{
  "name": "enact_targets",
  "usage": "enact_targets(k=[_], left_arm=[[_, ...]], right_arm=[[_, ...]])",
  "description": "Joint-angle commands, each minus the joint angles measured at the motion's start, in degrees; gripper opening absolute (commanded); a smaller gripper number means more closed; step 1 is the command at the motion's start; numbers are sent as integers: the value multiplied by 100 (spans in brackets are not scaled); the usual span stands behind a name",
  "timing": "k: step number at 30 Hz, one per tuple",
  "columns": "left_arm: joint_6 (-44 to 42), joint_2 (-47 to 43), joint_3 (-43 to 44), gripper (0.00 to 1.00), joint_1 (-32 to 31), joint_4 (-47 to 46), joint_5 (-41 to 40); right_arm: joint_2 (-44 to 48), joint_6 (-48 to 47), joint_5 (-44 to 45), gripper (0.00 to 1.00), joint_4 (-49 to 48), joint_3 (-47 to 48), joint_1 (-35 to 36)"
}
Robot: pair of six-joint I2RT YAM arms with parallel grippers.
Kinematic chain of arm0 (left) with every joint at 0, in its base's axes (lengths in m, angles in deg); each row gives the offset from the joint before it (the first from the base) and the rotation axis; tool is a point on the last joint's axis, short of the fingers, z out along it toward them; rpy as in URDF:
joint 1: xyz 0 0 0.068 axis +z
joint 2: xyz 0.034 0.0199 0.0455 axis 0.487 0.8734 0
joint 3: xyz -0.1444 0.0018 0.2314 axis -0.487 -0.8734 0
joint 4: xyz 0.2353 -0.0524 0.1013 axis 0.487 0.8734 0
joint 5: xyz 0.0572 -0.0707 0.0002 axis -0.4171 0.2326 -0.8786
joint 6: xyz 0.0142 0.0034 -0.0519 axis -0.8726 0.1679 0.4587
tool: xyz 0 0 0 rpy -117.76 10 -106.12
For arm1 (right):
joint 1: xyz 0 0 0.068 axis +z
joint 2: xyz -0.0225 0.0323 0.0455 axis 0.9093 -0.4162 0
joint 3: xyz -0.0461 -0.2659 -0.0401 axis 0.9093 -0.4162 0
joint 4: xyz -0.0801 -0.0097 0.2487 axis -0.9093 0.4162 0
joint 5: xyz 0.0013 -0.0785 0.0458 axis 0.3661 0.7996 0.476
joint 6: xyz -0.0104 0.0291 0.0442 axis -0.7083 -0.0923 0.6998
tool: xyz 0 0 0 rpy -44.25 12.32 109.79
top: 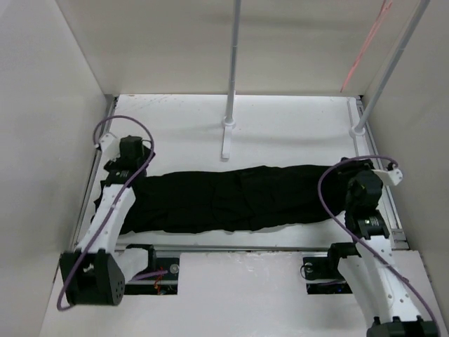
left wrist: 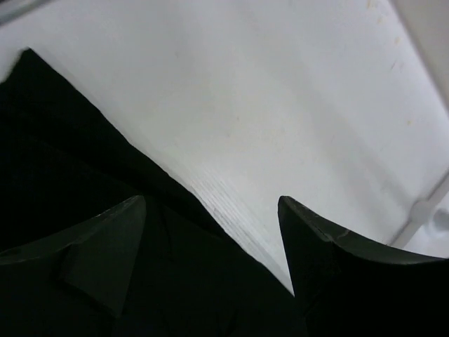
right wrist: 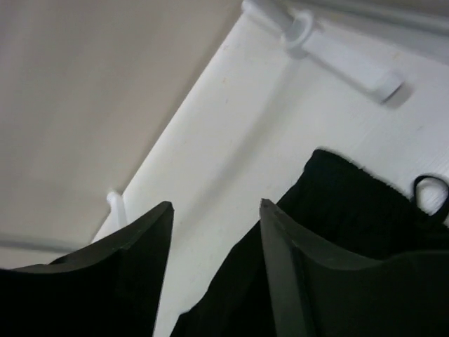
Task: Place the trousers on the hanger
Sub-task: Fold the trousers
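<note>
Trousers (top: 231, 200), black and creased, lay stretched flat from left to right across the white table (top: 280, 126), spanning most of the space between the two arms. The left arm (top: 105, 210) reached to the garment's left end and the right arm (top: 372, 239) to its right end, each trailing a looped purple cable (top: 119, 123).

Two white upright poles stood behind the cloth, one (top: 231, 70) near the middle of the table and one (top: 389, 70) at the far right corner.

The left gripper (left wrist: 210, 203) hung with its jaws well apart over the far edge of the trousers, black cloth and bare table both showing between the fingers, and nothing held. The right gripper (right wrist: 215, 205) was likewise parted and empty, white table showing in the gap and the end of the trousers just beside and beneath one finger.

The hanger (top: 361, 49) showed only as a thin pink-orange streak slanting beside the right pole, clear of the trousers; its outline could not be made out. A small black loop (right wrist: 429, 193) curled from the garment's end in the right wrist view.
</note>
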State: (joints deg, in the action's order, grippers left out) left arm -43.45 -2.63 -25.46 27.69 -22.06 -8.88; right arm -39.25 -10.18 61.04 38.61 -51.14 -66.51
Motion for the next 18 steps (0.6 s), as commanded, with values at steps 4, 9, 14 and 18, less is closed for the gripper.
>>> enact_targets(k=[4, 9, 14, 18], left_arm=[[-416, 1222, -51, 71, -1096, -705, 640], [-90, 1381, -684, 63, -1932, -1391, 746], [6, 1530, -1202, 62, -2013, -1769, 1035], [287, 1636, -1808, 62, -1478, -2296, 1264]], right_arm=[[-842, -645, -196, 24, -16, -67, 1378], [-1853, -760, -838, 23, 11, 144, 1968], [-2240, -243, -1286, 18, -173, -162, 1909], [-2364, 145, -1726, 13, -104, -435, 1583]])
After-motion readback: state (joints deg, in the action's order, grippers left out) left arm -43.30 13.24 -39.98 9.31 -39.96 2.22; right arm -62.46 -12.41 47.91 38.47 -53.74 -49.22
